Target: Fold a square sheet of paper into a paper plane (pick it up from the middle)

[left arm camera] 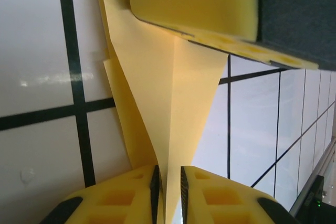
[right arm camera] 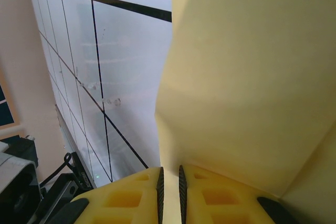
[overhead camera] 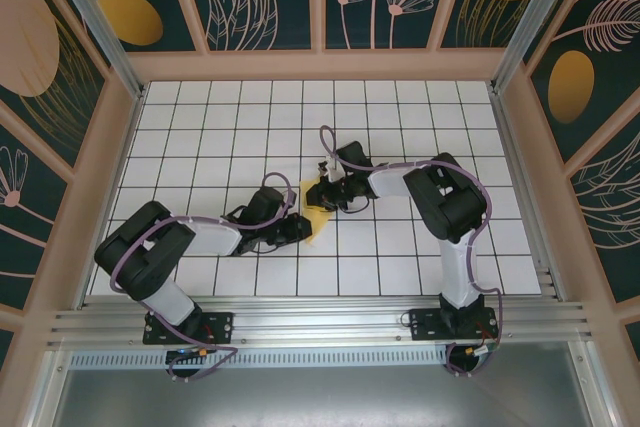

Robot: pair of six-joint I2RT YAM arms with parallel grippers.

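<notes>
With the left gripper (left arm camera: 170,177) barely parted around the tip of the folded paper (left arm camera: 173,103) and the right gripper (right arm camera: 169,177) pinching it, the creases could spring open.

Paper (left arm camera: 157,93) thin, matt, smooth w/ sharp folds; table (overhead camera: 200,127) tiles smooth, shiny; left gripper (left arm camera: 169,170) plastic, a bit shiny; rails (overhead camera: 300,322) bare metal; wall frame (overhead camera: 310,65) looks like wood.

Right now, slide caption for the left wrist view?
Folded pale-yellow paper sheet tapers down between the left gripper's yellow fingers over the white black-lined tile table.
</notes>
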